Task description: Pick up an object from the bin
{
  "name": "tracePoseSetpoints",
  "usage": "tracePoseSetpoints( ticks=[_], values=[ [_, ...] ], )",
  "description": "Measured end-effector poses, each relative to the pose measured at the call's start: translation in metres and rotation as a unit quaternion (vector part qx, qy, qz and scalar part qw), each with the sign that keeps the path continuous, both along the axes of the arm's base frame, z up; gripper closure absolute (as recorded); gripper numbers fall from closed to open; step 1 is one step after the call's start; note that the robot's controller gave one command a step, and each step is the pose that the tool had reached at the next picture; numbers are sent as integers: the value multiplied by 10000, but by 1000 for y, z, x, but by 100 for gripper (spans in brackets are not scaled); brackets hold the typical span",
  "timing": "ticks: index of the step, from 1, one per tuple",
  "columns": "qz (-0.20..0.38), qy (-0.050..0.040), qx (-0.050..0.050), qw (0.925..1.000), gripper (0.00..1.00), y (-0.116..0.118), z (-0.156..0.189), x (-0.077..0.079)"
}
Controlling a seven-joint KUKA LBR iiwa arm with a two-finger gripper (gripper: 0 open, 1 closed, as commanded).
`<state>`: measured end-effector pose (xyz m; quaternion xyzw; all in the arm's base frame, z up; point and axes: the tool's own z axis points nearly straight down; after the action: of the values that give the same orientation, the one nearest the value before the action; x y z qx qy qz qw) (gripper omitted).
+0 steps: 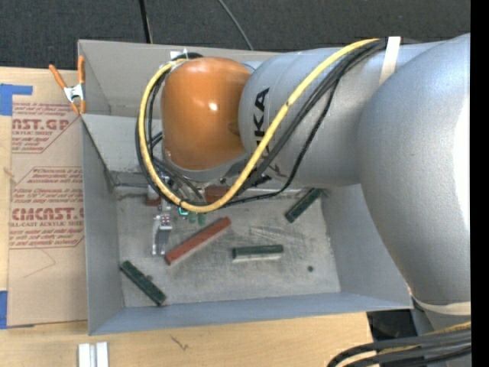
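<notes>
The gripper [162, 239] hangs under the arm's orange cover [202, 113], low over the floor of the bin [101, 228], toward 9 o'clock of its middle; whether it is open or closed cannot be told. A red-brown stick [200, 240] lies flat just at its 3 o'clock, though contact is unclear. A dark green bar [257, 253] lies farther off at 4 o'clock, and a dark green bar [141, 283] at 7 o'clock.

Bright light — glare on orange cover [208, 107]

The bin [98, 228] is grey, the bar [197, 241] red-brown, the strip [142, 273] dark green.
</notes>
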<state>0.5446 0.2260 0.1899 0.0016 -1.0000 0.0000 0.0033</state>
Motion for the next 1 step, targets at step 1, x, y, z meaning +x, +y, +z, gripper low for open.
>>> tracePoseSetpoints(
  ticks=[1],
  values=[
    [-11,-35,7,10000,0,-1,5,2]
  ],
)
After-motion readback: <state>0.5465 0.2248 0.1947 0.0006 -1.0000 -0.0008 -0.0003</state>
